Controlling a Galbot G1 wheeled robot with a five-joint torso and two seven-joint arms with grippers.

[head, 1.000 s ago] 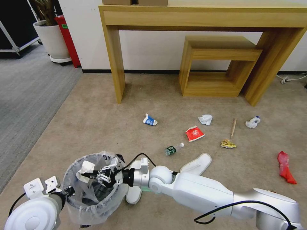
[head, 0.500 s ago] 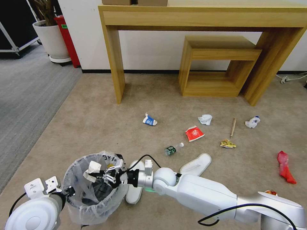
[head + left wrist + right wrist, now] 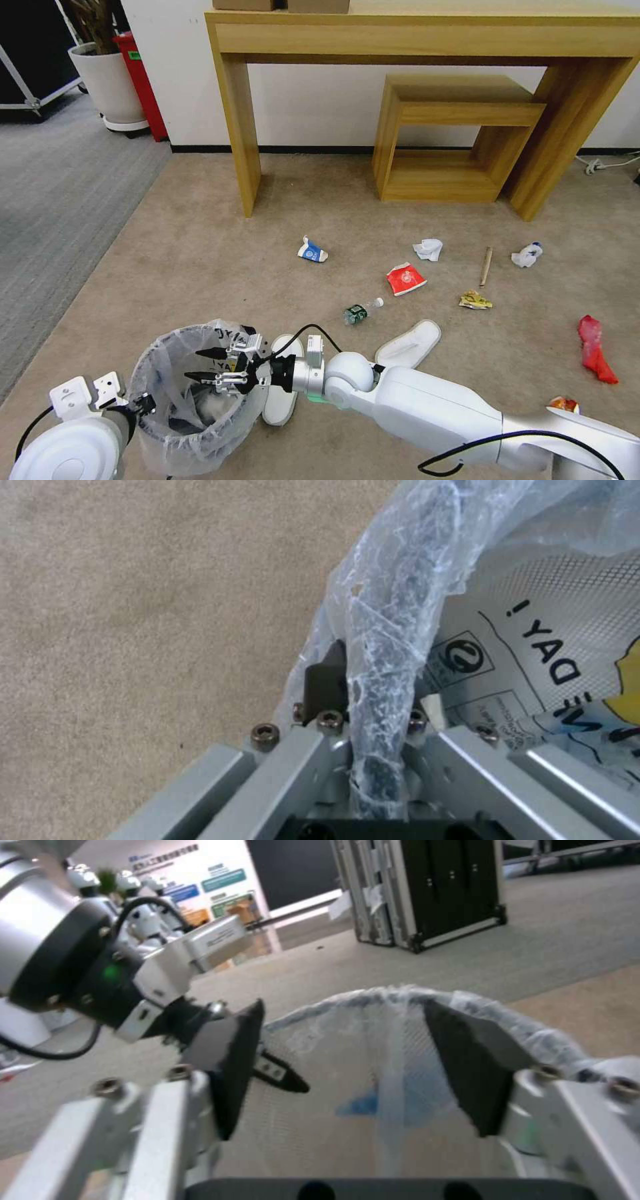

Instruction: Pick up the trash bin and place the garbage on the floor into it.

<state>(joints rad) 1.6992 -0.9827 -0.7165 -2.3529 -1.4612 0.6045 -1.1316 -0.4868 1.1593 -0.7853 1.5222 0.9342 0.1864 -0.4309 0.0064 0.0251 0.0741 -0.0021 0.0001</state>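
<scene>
The right gripper (image 3: pixel 208 365) has just spread over the trash bin (image 3: pixel 175 445), tissue dropped inside; the left gripper (image 3: pixel 373 730) pinches its rim.

The head camera looks down from above at the trash bin (image 3: pixel 190 400) at seven o'clock; both wrist cameras sit close against its rim (their shared ground).

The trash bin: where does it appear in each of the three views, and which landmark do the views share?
Head view: the trash bin stands at lower left, the right gripper open over it.
Left wrist view: its bagged rim runs into the left gripper.
Right wrist view: its rim arcs across the middle.
Shared landmark: the bag liner.
</scene>
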